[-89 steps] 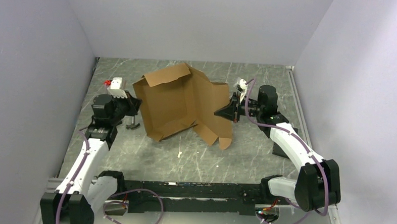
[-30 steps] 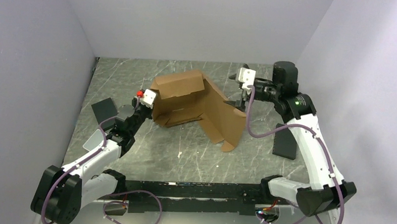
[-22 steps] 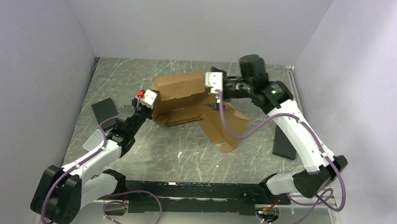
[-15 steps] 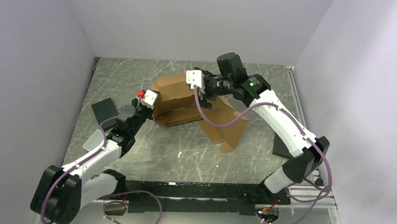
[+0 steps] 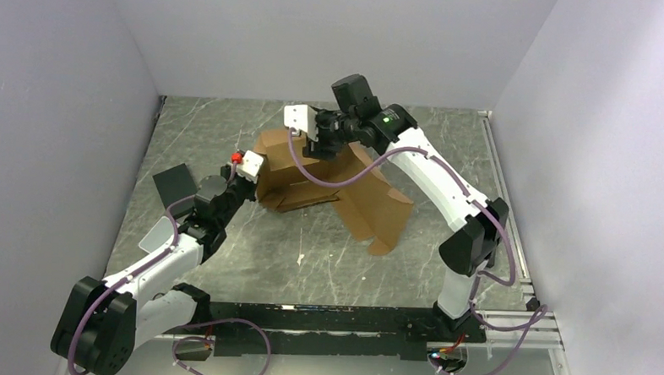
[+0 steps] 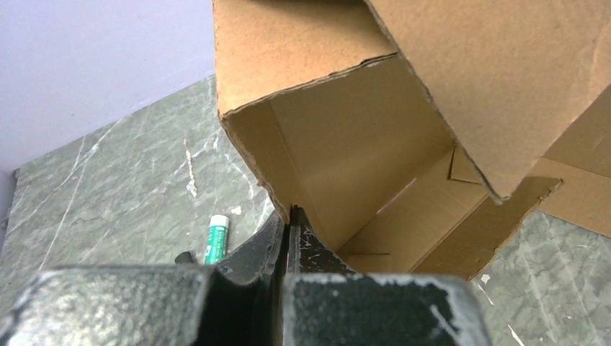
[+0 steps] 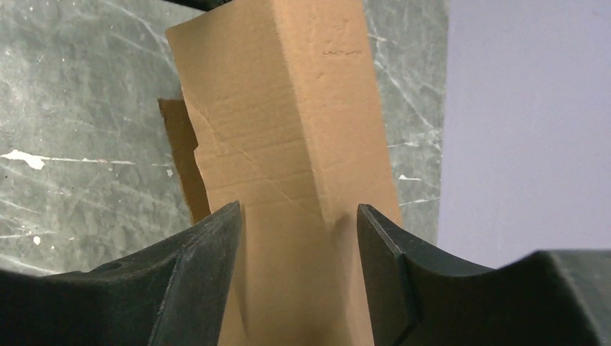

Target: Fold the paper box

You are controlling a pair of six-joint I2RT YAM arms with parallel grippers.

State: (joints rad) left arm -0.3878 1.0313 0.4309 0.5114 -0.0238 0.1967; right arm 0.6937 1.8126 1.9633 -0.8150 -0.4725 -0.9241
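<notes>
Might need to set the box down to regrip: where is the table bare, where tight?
Widest bare patch: the table in front, between the paper box and the base rail. Another at back left, between box and wall. Tight: the box's left side, where the left hand clamps it near the black pad, and its top, at the right hand.

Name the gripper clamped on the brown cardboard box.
The left gripper, pinching a wall of the brown cardboard box; the right gripper stands open astride a flap.

Left hand (image 6: 290, 218) pinched shut, right hand (image 7: 297, 216) (far outstretched) spread.
</notes>
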